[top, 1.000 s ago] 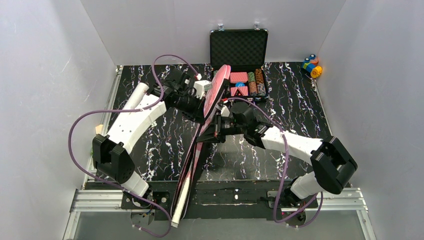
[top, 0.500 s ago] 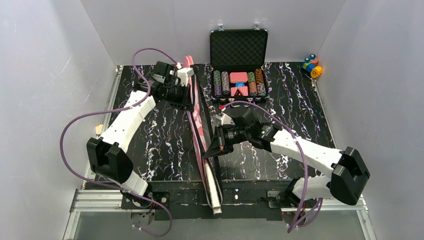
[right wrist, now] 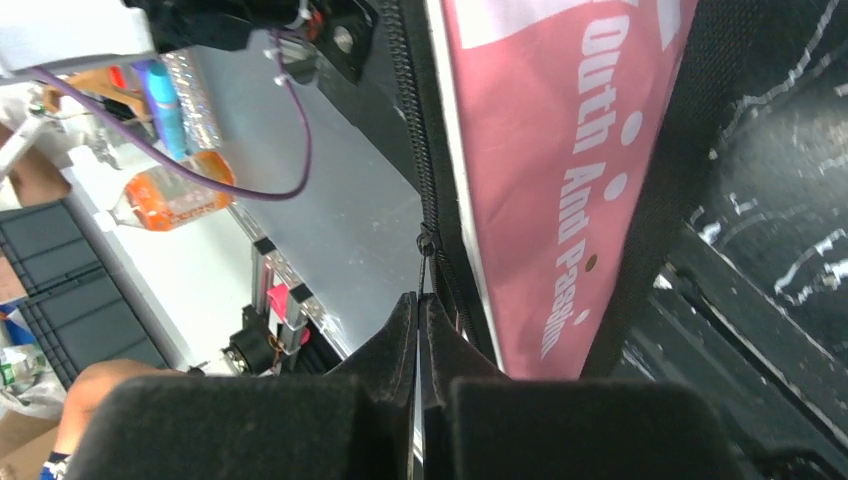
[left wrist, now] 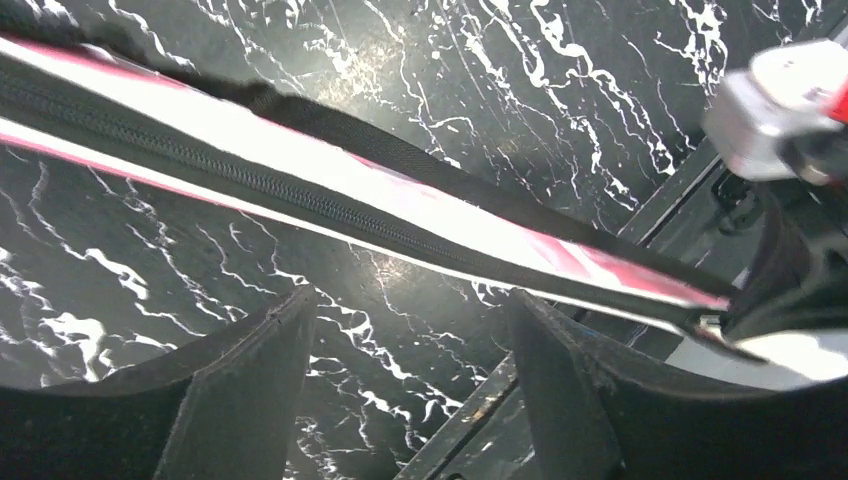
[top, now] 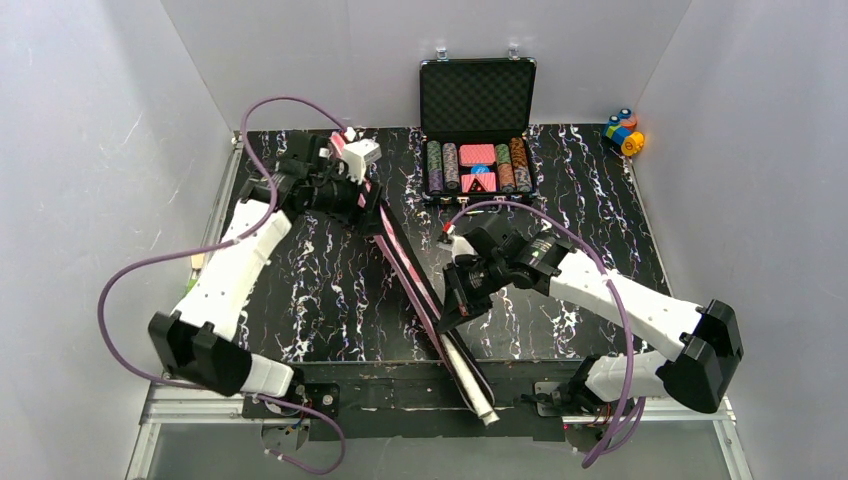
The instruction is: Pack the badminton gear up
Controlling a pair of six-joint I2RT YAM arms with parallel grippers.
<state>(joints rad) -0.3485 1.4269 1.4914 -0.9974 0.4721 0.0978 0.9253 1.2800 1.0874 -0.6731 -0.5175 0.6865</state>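
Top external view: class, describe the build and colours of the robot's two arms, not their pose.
Both the left arm and right arm have white shells with chunky black joint housings. A purple cable loops loosely along each. The fingers are black, padded wedges.

The pink bag [top: 405,267] slants from far left to near centre; the chip case [top: 478,100] blocks far centre; the table [top: 300,290] lies open either side.

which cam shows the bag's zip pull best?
Right wrist: the zip pull sits close up, its tab pinched in the shut right gripper, beside the pink bag. Left wrist shows only zipper teeth, no pull. Top shows the bag edge-on; the pull is too small to see.
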